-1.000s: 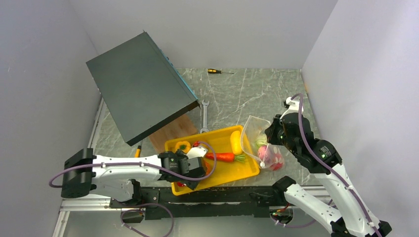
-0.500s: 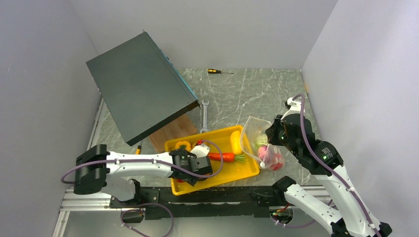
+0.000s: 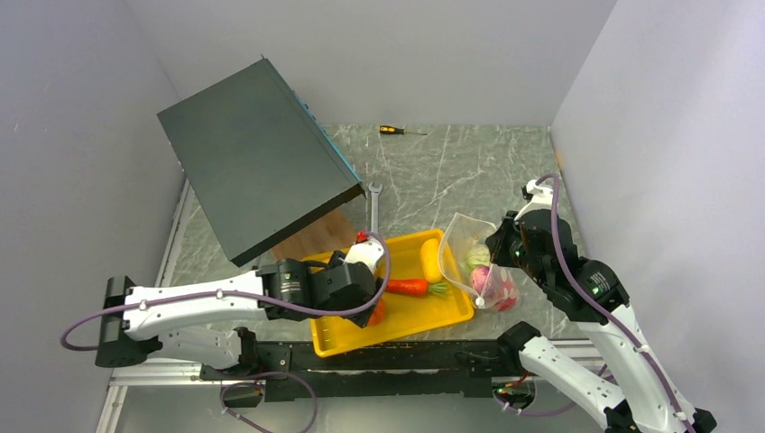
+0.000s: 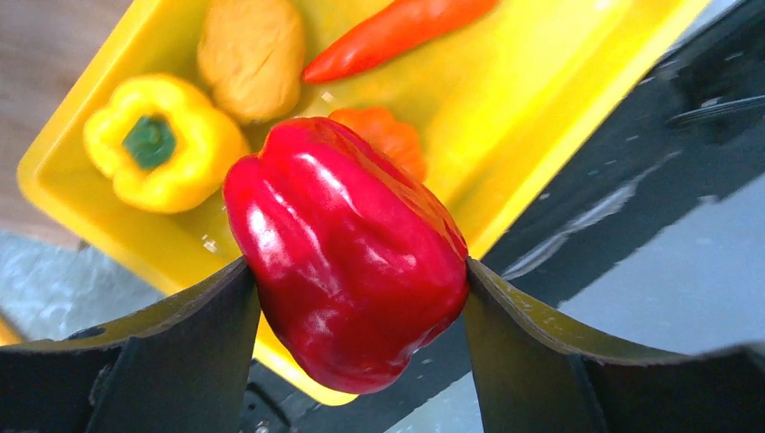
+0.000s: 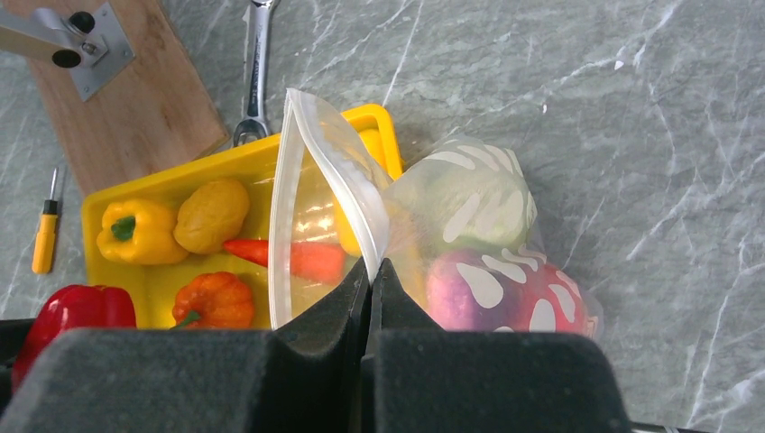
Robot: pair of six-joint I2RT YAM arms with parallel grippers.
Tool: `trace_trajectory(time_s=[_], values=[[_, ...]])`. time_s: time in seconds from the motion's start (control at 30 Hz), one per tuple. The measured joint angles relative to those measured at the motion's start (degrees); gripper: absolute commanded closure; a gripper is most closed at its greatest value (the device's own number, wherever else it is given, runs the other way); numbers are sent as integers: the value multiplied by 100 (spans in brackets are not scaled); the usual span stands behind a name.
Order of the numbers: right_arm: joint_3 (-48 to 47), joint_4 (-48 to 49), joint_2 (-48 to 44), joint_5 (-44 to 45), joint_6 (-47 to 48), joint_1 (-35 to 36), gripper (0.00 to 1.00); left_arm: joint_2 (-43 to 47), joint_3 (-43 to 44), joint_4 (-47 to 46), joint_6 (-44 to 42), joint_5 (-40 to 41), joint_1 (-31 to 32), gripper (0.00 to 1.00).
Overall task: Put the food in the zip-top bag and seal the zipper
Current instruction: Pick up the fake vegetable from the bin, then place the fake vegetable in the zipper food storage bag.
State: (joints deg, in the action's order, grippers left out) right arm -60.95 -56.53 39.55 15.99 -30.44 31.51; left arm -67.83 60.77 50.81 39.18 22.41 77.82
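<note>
Over the near edge of the yellow tray (image 5: 225, 162), my left gripper (image 4: 352, 271) is clamped on the red pepper (image 4: 347, 253), one finger on each flank, lifted off the tray floor. To the right, the right gripper (image 5: 372, 271) is pinched shut on one lip of the zip-top bag (image 5: 469, 234). The bag sits on the table (image 5: 631, 108) just beside the tray's right end, with its mouth propped open toward the tray and a cabbage (image 5: 469, 203) and a purple onion (image 5: 469, 289) already inside. My worries are these. The pepper is glossy and fat, so it could squirt out of the fingers mid-carry. It also looks big for that opening, and only one side of the mouth is held, so the free lip may fold shut or get shoved in. A hard push could yank the zipper (image 5: 338, 171) out of the right fingers or tip the bag and spill what's in it. A yellow pepper (image 5: 135, 230), pumpkin (image 5: 212, 302) and carrot (image 5: 244, 248) wait in the tray, so it'll get tighter. As for writing, there are small marks on the arm links in the top view, too tiny to read, and no brands anywhere.
</note>
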Motion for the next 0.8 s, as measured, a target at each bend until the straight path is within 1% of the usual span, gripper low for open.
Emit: trace_trajectory(time_s=[0.1, 0.2, 0.33, 0.47, 0.57, 0.7, 0.8], values=[[0, 0, 0, 0, 0, 0, 100, 247, 35, -398, -144, -153, 0, 47], [0, 0, 2, -2, 0, 0, 100, 332, 120, -944, -310, -339, -2, 47], [0, 2, 15, -9, 0, 0, 100, 247, 201, -1998, -415, -839, -114, 48], [2, 2, 13, -63, 0, 0, 100, -254, 463, -2938, -313, -1521, -472, 49], [17, 4, 11, -122, 0, 0, 100, -568, 520, -3445, -133, -1939, -804, 48], [66, 9, 13, -203, 0, 0, 100, -885, 562, -3958, 153, -2457, -1167, 47], [92, 33, 4, -262, 2, 0, 100, -1182, 776, -4155, 319, -2719, -1276, 46]])
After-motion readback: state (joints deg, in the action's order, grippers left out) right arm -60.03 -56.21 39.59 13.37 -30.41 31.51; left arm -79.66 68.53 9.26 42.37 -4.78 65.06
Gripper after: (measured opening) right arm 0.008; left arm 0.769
